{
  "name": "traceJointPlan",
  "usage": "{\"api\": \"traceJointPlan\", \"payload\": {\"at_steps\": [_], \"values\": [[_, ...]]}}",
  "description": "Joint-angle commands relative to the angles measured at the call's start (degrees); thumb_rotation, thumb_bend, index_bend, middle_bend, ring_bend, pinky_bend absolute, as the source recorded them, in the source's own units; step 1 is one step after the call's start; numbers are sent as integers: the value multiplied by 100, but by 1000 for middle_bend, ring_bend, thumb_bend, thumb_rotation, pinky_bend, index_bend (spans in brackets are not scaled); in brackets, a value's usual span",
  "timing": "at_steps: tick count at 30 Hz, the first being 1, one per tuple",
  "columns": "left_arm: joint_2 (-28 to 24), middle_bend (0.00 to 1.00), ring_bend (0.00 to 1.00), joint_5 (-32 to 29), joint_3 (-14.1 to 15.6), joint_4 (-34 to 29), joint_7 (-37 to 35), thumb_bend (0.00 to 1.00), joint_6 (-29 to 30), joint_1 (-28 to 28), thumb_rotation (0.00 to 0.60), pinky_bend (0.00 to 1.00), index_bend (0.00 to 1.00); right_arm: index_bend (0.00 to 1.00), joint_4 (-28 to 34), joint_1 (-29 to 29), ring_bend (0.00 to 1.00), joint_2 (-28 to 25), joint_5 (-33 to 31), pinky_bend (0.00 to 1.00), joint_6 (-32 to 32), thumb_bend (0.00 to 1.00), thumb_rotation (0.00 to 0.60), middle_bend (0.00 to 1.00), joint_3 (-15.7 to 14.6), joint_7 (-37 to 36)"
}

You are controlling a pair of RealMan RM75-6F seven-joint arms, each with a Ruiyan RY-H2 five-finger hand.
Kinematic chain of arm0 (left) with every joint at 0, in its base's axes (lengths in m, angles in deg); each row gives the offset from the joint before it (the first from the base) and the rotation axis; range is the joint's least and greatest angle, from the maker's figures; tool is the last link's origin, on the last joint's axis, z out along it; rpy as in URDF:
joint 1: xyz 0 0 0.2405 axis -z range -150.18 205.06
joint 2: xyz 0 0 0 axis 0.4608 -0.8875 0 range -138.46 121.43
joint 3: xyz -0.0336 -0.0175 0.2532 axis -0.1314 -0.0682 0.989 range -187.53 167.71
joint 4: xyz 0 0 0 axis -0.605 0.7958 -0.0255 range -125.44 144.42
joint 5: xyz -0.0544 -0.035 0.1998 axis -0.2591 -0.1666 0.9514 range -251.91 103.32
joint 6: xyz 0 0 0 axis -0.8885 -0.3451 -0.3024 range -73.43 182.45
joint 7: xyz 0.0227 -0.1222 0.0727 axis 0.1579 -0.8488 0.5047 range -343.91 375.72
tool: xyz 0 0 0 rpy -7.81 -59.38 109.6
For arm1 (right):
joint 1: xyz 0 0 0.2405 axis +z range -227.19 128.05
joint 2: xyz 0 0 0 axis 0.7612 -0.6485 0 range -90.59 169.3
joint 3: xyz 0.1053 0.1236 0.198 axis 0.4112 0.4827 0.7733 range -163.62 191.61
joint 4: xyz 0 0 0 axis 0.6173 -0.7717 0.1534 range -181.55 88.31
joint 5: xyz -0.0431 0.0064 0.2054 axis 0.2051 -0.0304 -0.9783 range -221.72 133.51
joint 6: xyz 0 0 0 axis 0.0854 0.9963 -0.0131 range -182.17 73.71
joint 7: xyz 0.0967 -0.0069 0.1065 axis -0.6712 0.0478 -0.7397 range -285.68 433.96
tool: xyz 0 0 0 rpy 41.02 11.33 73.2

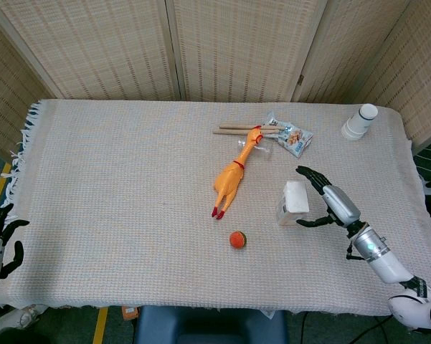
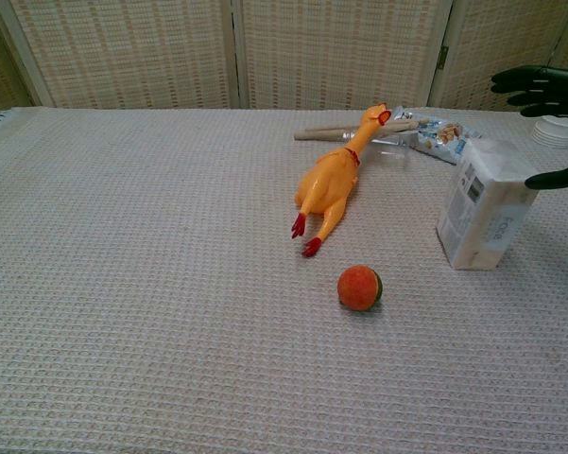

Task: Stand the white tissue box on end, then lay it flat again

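The white tissue box (image 1: pixel 292 201) (image 2: pixel 482 206) stands on end right of centre. My right hand (image 1: pixel 330 201) (image 2: pixel 548 90) is just to its right with the fingers spread wide. The thumb reaches under the box's right top edge and the other fingers are raised above it. I cannot tell whether the thumb touches the box. Off the table's near left corner my left hand (image 1: pixel 0 233) hangs with its fingers apart, holding nothing.
A rubber chicken (image 1: pixel 233 179) lies left of the box and an orange ball (image 1: pixel 237 239) sits in front of it. Behind them are wooden sticks (image 1: pixel 240 129), a snack packet (image 1: pixel 294 137) and a white cup stack (image 1: pixel 360 122).
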Motion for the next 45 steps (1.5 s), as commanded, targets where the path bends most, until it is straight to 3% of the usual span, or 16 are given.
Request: {"api": "traceJointPlan", "payload": {"at_steps": [1,4,7,13,33,41,45], "values": [[-17,0,0,0,-6,-11,-7,622,26,-13,600,101,298,0,3597,644,0,-1223,-2913,0,-999,81,600,4,602,5852],[-37,0,0,-21,-13,-25,-16,622,44,-28,600,101,299,0,4021,997,0,-1215,-3932,0,-822,81,600,14,692,6986],[-54,0,0,-43,-19,-33,-18,621,52,-39,600,101,299,0,4298,1269,0,-1188,-4711,0,-609,81,600,22,777,7623],[-75,0,0,-33,-13,-61,0,622,52,-41,600,101,298,0,4456,1625,0,-1150,-5779,0,-552,81,600,50,851,8062],[-51,0,0,-82,-19,-38,38,622,10,-32,600,101,299,111,3594,1910,0,-809,-6553,0,-742,83,600,158,792,7988],[-24,0,0,-119,-32,27,1,622,-23,-21,600,100,299,217,3344,1944,20,-649,-6586,0,-789,87,600,234,759,7934],[-16,0,0,-117,-39,41,-7,623,-18,-17,600,100,299,322,3306,1906,82,-596,-6445,0,-662,163,600,314,762,7883]]}}
